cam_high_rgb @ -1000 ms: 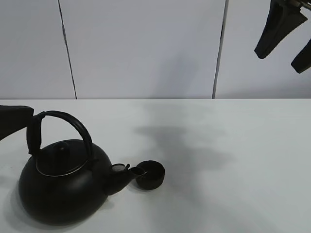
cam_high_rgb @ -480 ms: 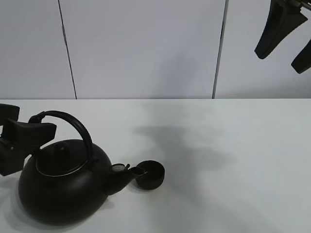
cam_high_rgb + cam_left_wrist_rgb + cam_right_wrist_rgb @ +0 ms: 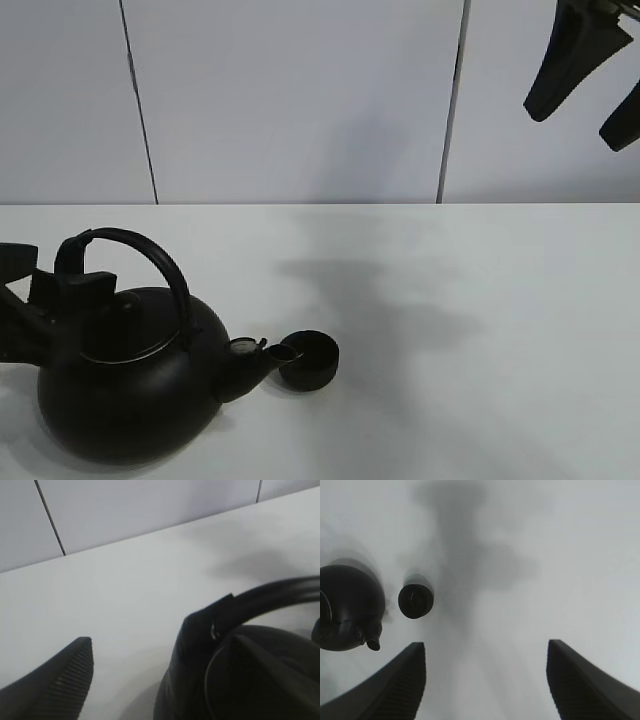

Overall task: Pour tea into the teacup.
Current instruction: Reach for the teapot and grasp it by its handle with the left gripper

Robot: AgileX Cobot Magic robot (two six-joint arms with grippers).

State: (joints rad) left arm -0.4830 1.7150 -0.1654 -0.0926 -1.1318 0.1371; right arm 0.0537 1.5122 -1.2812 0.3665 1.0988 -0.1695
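Teacup (image 3: 310, 361), small matte-black bowl, sits beside kettle spout (image 3: 266, 353); both jaws wide.

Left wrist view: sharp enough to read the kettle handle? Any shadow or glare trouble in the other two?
Left wrist: soft and close, the kettle handle blurred, the kettle body a featureless dark mass. Exterior high: sharp, evenly lit, a diffuse shadow on the table beyond the teacup. Right wrist: slightly soft, teacup distinct, same shadow, no glare.

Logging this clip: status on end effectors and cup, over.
Left end effector open at kettle handle, no grip. Right end effector open, raised. Cup upright by kettle spout. Nothing in the way.
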